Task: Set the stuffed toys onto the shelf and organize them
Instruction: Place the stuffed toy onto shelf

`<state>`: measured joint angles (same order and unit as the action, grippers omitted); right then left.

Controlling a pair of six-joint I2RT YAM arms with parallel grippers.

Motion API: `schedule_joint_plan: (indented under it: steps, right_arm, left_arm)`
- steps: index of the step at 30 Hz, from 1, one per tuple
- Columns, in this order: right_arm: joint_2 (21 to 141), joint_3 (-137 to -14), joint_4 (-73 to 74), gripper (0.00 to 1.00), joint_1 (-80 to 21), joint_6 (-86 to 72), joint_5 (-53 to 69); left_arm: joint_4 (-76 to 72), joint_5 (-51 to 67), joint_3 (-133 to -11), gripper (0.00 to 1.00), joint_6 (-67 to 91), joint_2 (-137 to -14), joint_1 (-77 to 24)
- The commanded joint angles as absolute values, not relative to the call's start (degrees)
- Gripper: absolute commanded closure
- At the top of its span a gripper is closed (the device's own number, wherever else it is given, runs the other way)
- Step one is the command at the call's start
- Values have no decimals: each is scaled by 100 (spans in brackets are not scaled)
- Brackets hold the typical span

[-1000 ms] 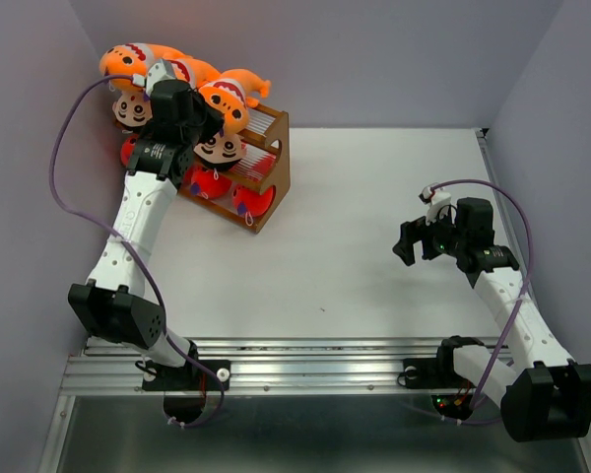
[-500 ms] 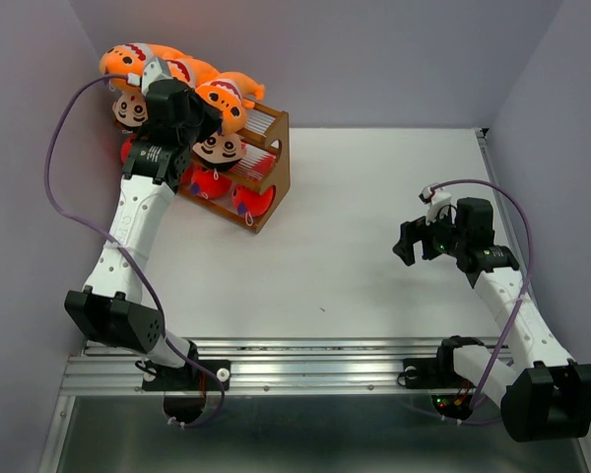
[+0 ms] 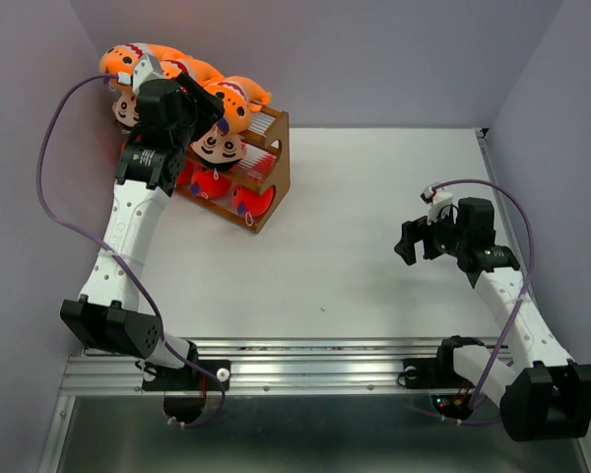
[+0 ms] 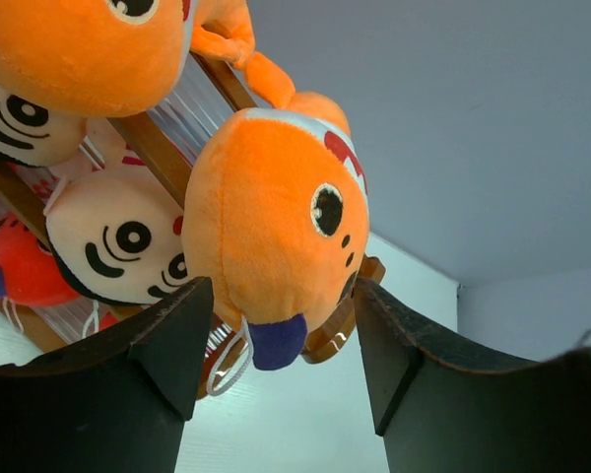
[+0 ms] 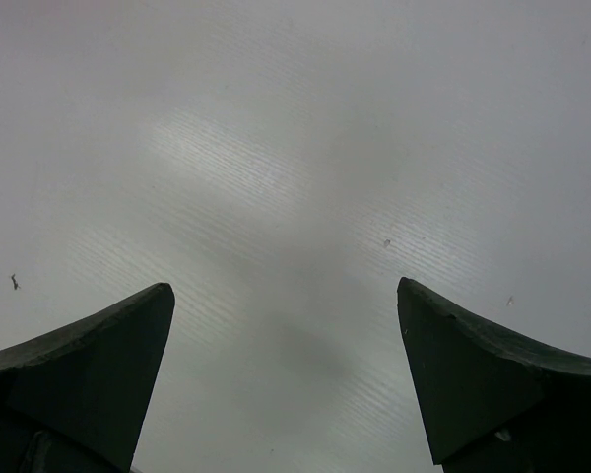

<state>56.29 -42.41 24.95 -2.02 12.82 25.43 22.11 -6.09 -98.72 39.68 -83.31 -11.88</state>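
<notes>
1. The left gripper (image 4: 281,294) is at the shelf (image 3: 282,158), far left. Its fingers closely flank the orange shark (image 4: 276,212) lying on the top tier; I cannot tell whether they squeeze it.
2. The right gripper (image 5: 286,296), jaws wide apart, hovers over the table (image 3: 355,217) at the right.

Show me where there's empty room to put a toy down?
The wide bare table between the shelf and the right hand is free. The shelf's top, piled with orange sharks, is crowded, with the left hand there.
</notes>
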Motion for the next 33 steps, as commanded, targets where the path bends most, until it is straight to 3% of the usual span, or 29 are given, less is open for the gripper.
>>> schedule_joint_plan:
  steps: [1,11,12,14,15,16,23,27,33]
  right_arm:
    - [5599,-4263,2180,0,-167,1345,2487]
    - [5555,-4263,2180,0,-167,1362,2505]
    - [5546,-4263,2180,0,-167,1362,2479]
    - [5520,-4271,2180,0,-115,1354,2417]
    - [5502,-4280,2180,0,-114,1345,2339]
    - [5493,-4289,2171,0,-114,1345,2312]
    - [5519,-4341,1899,0,-62,871,1926]
    - [5616,-4517,1785,0,-62,458,962]
    - [5301,-4597,1652,0,-62,492,501]
  left_arm:
    - [1942,-624,-9923,29,3902,-7946,-1151]
    - [1872,-756,-9598,22,3192,-7130,-1143]
    - [1837,-765,-9519,14,3043,-6989,-1143]
    - [1513,-572,-9143,12,2340,-6472,-1143]
    - [1303,-362,-8993,5,1938,-6295,-1143]
    - [1205,-256,-8817,4,1768,-6093,-1143]
    - [659,491,-6445,1,1266,-4221,-1143]
    - [484,343,-5118,1,1204,-3245,-1143]
    - [62,404,-3456,1,1520,-1970,-1143]
